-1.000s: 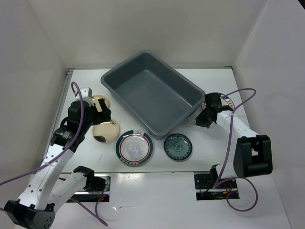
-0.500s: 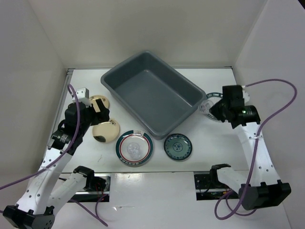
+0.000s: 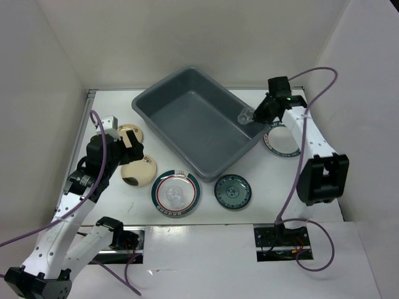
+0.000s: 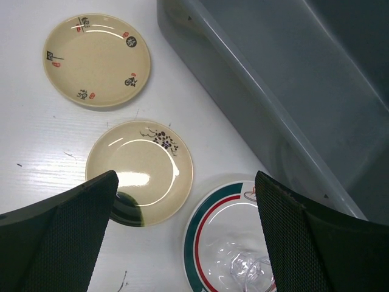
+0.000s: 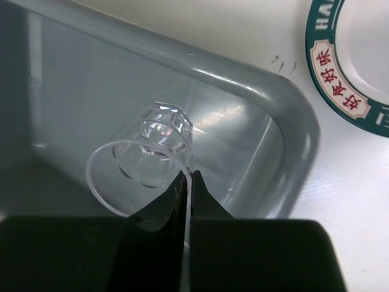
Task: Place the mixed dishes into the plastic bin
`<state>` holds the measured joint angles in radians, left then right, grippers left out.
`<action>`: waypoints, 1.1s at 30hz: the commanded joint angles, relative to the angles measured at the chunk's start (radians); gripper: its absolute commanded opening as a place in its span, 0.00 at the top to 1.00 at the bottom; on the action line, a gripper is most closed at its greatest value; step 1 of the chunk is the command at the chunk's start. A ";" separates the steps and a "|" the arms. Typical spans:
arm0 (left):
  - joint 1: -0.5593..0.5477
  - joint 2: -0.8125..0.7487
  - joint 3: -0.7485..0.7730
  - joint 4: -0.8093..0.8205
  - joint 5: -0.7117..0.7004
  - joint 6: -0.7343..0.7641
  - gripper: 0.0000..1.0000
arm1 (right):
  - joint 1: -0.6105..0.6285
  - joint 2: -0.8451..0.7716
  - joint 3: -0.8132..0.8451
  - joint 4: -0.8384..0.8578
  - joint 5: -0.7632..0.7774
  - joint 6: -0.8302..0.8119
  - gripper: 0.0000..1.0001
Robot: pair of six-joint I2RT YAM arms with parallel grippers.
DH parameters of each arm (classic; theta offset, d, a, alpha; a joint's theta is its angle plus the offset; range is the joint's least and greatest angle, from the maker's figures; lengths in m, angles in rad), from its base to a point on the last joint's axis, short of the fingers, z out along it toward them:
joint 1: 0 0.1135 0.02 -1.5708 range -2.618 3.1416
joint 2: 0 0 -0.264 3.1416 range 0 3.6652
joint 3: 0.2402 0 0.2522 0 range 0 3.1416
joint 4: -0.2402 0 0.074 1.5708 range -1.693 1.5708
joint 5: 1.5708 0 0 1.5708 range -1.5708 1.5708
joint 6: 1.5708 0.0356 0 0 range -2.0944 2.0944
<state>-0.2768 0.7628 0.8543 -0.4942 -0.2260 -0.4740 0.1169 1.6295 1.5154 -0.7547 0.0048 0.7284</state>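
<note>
My right gripper (image 3: 254, 114) is shut on the wall of a small clear cup (image 3: 244, 116) and holds it over the right corner of the dark grey bin (image 3: 187, 118). In the right wrist view the fingers pinch the cup (image 5: 146, 158) at its rim, above the bin's inside (image 5: 91, 91). My left gripper (image 3: 132, 149) is open and empty above two gold-cream plates (image 3: 129, 132) (image 3: 138, 171). They show in the left wrist view as a far plate (image 4: 97, 59) and a near plate (image 4: 143, 170).
A white plate with a red-and-green rim (image 3: 176, 193) lies in front of the bin with a clear glass piece (image 4: 246, 267) on it. A small teal plate (image 3: 232, 191) lies to its right. A white plate with a dark patterned rim (image 3: 282, 142) lies right of the bin.
My right gripper has lifted the clear cup off the table beside the patterned plate at the right and carried it up and left over the bin's corner. The left arm has hardly moved.
</note>
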 commanded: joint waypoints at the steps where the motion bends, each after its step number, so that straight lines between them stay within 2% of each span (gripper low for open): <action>1: -0.002 0.001 -0.003 0.036 -0.003 0.009 0.00 | 0.056 0.098 0.123 0.029 -0.002 -0.089 1.00; 7: -0.002 0.020 -0.003 0.036 -0.003 0.009 0.00 | 0.076 0.246 0.143 -0.002 0.072 -0.130 1.00; 8: -0.002 0.020 -0.003 0.045 -0.003 0.009 0.00 | 0.085 0.266 0.152 -0.014 0.072 -0.142 0.96; 10: -0.002 0.020 -0.003 0.045 -0.003 0.009 0.00 | 0.099 0.315 0.164 -0.023 0.081 -0.155 0.96; 16: -0.002 0.029 -0.003 0.045 -0.022 0.009 0.00 | 0.118 0.348 0.155 -0.012 0.122 -0.164 0.92; 20: -0.002 0.029 -0.003 0.045 -0.022 0.009 0.00 | 0.118 0.348 0.155 -0.012 0.123 -0.182 0.85; 22: -0.002 0.029 -0.003 0.045 -0.022 0.009 0.00 | 0.118 0.336 0.167 -0.012 0.123 -0.182 0.71; 23: -0.002 0.038 -0.003 0.045 -0.022 0.009 0.00 | 0.118 0.314 0.176 -0.012 0.123 -0.191 0.58; 24: -0.002 0.038 -0.003 0.045 -0.022 0.009 0.00 | 0.118 0.300 0.177 -0.012 0.112 -0.201 0.54; 25: -0.002 0.049 0.006 0.036 0.005 0.009 0.00 | 0.118 0.285 0.177 -0.012 0.103 -0.201 0.44; 30: -0.002 0.049 0.015 0.026 0.148 -0.064 0.00 | 0.118 0.155 0.204 0.009 0.028 -0.231 0.27; 33: -0.002 0.030 0.005 0.026 0.275 -0.153 0.05 | 0.118 -0.020 0.181 0.069 -0.014 -0.231 0.20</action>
<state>-0.2768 0.8139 0.8524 -0.4942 -0.1307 -0.5106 0.2268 1.8576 1.6485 -0.7696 0.0444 0.5236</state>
